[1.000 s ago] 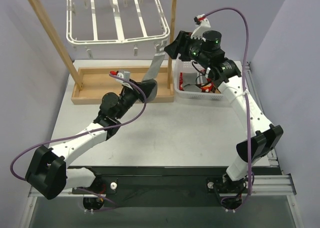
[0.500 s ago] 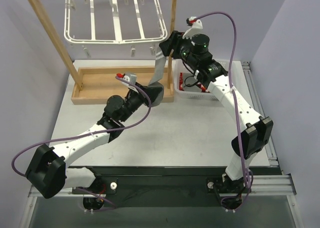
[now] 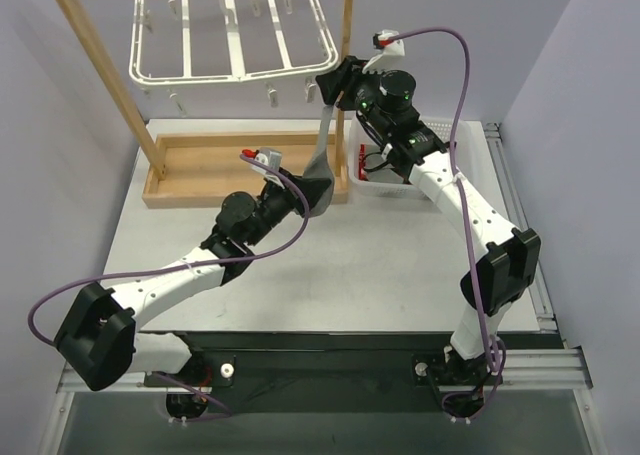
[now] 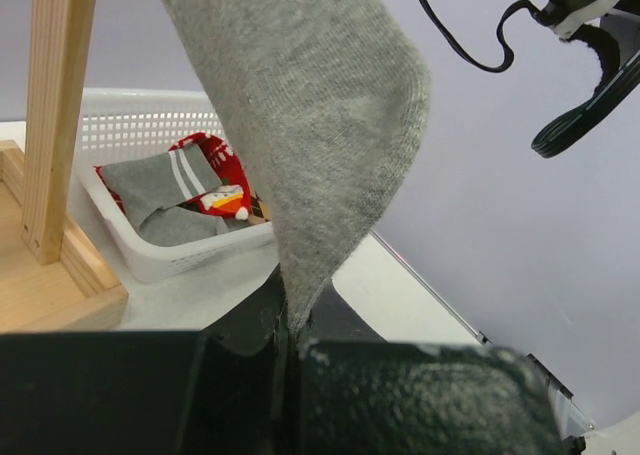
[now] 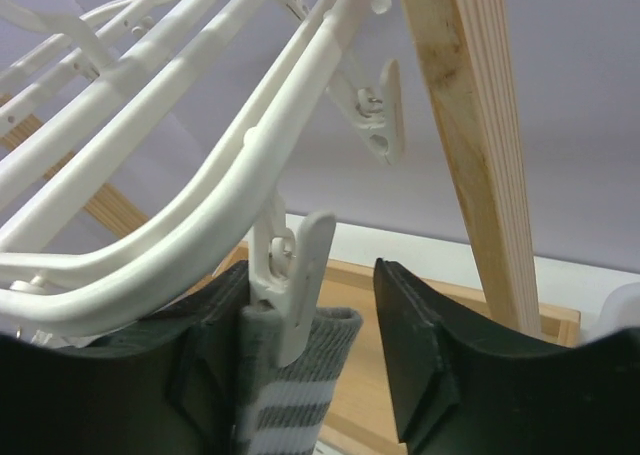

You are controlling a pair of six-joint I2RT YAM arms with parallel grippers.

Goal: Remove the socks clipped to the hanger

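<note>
Sock (image 3: pixel 322 155), grey with white stripes, hanging from the clip (image 5: pixel 295 265) at the right front corner of the hanger (image 3: pixel 235 45). The sock runs down from that corner to the left gripper (image 3: pixel 318 193), past the right post of the wooden rack (image 3: pixel 106 75).

In the right wrist view the clip bites the striped cuff of the sock (image 5: pixel 300 400), and the cuff hangs straight below the hanger's curved white rim (image 5: pixel 150 175). The right gripper (image 5: pixel 310 365) stands at this corner with its jaws spread. The clip and cuff lie between the two dark fingers (image 5: pixel 420 355), close against the finger on the left of the view and apart from the other.

In the left wrist view the lower end of the sock (image 4: pixel 300 125) is pinched in the left gripper (image 4: pixel 285 340), whose jaws are pressed together on the fabric. Above the pinch the sock rises as a folded grey sheet.

The hanger is a white frame with crossbars, hung by its hook from the top bar of the wooden rack, and other clips (image 3: pixel 271 96) dangle bare along its near rim.

A white basket (image 4: pixel 150 125) sits just right of the rack's wooden base (image 3: pixel 220 160). It holds a grey striped sock (image 4: pixel 150 187) and a red patterned sock (image 4: pixel 215 155).

Rack and basket stand at the far side of the table (image 3: pixel 350 265).
</note>
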